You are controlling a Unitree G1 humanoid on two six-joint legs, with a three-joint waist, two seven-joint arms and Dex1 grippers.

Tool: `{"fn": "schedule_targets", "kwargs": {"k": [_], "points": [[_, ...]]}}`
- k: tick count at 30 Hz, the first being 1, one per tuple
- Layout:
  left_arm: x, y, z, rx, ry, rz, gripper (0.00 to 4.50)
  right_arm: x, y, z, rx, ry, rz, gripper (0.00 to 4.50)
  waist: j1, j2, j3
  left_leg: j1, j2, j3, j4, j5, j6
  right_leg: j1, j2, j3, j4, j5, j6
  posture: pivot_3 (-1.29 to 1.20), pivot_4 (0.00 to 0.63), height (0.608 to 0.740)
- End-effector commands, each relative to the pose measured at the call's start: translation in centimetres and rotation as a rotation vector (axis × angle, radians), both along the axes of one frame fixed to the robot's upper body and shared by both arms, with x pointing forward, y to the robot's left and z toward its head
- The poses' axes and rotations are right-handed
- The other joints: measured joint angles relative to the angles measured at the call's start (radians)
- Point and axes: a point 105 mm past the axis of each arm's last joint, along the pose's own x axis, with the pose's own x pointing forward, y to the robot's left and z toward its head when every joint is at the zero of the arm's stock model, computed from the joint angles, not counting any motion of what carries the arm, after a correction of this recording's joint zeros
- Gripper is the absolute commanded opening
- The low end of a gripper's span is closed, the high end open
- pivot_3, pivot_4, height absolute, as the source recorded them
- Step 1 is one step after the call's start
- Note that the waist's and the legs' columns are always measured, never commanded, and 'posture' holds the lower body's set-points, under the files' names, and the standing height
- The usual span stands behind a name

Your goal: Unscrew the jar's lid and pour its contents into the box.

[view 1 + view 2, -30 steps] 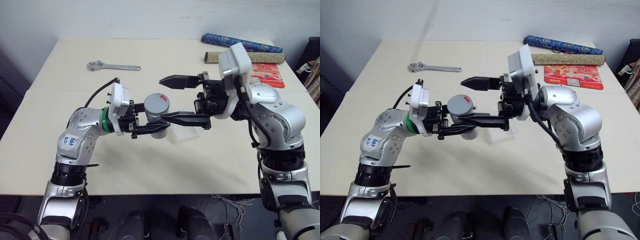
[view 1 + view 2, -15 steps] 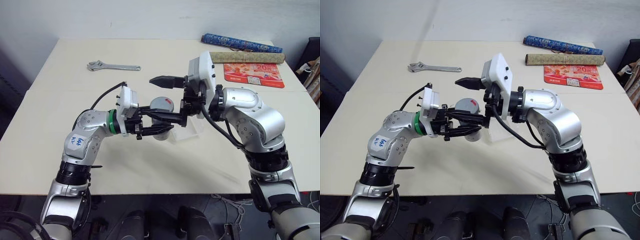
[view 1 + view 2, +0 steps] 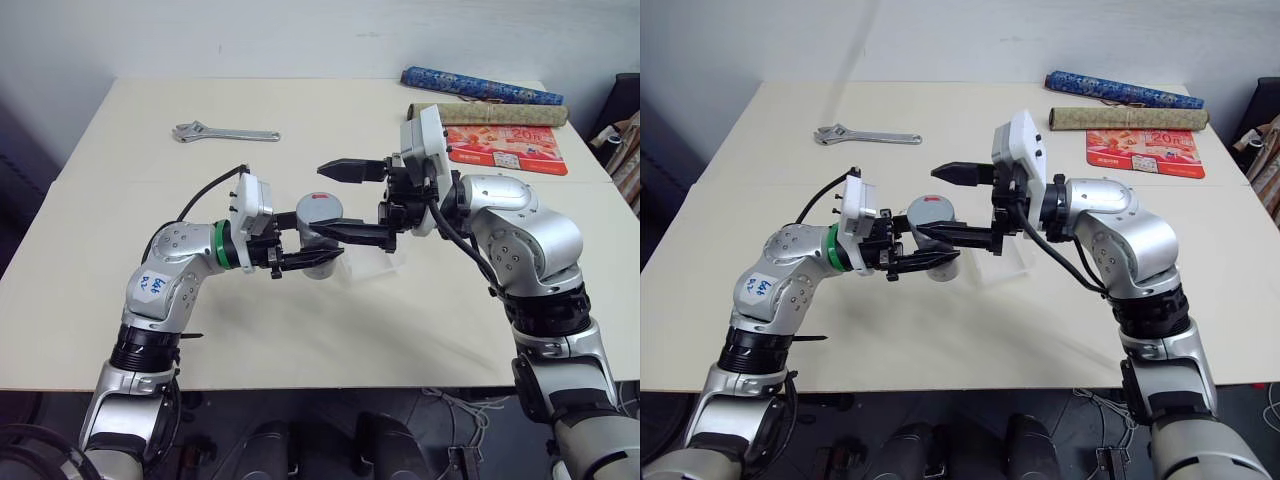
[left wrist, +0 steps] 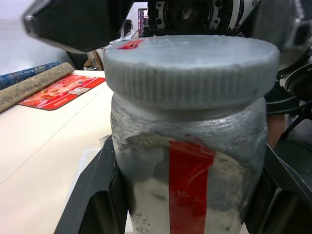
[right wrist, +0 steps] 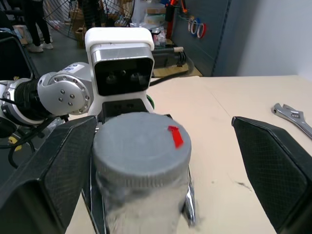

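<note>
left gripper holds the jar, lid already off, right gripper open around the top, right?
Not quite: the lid is still on the jar, as the left wrist view shows. The rest holds: the left gripper grips the jar and the right gripper is open around its top.

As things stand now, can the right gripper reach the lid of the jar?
Probably yes. The right gripper is open, with a finger on each side of the lid, nothing between. The left gripper holds the jar below the lid, so the cap is free.

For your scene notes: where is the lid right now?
In the left eye view the lid sits screwed on the jar at table centre, between the open right gripper's fingers.
</note>
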Motion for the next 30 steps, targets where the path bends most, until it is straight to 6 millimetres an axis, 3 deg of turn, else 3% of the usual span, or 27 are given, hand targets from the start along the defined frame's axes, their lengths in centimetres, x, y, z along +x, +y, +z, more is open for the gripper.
{"fn": "schedule_targets", "kwargs": {"k": [1, 8, 14, 22, 30], "points": [[-1.4, -0.4, 0.8, -0.002, -0.077, -0.062, 2.37, 1.5, -3.8, 0.8, 0.053, -0.001, -0.122, 4.49, 0.000, 0.000, 0.000, 0.000, 0.000, 0.000, 0.000, 0.000, 0.000, 0.000, 0.000, 0.000, 0.000, 0.000, 0.000, 0.00, 0.150, 0.740], [-1.3, -0.1, 0.7, 0.002, -0.080, -0.054, 2.37, -0.4, -4.5, 1.5, 0.098, 0.025, -0.010, 4.49, -0.002, 0.000, 0.001, 0.000, 0.000, 0.000, 0.000, 0.000, 0.000, 0.000, 0.000, 0.000, -0.001, 0.000, 0.000, 0.00, 0.150, 0.740], [-1.3, -0.2, 0.6, 0.001, -0.078, -0.050, 2.37, -2.3, -1.7, 2.7, 0.088, 0.003, 0.093, 4.49, -0.001, 0.000, 0.001, 0.000, 0.001, 0.000, 0.000, 0.000, 0.000, 0.000, 0.000, 0.000, -0.001, 0.000, 0.000, 0.00, 0.150, 0.740], [-1.3, -0.5, 0.6, 0.001, -0.077, -0.054, 2.37, -2.2, 2.0, 1.8, 0.016, -0.042, 0.056, 4.49, 0.003, 0.000, 0.001, 0.000, 0.000, 0.000, 0.000, 0.000, 0.000, 0.000, 0.000, 0.000, -0.001, 0.000, 0.000, 0.00, 0.150, 0.740], [-1.2, -0.5, 0.7, 0.002, -0.079, -0.051, 2.37, -1.0, 2.6, 1.5, 0.018, -0.058, 0.011, 4.49, 0.001, 0.000, 0.001, 0.000, 0.000, 0.000, 0.000, 0.000, 0.000, 0.000, 0.000, 0.000, -0.001, 0.000, 0.000, 0.00, 0.150, 0.740]]}}
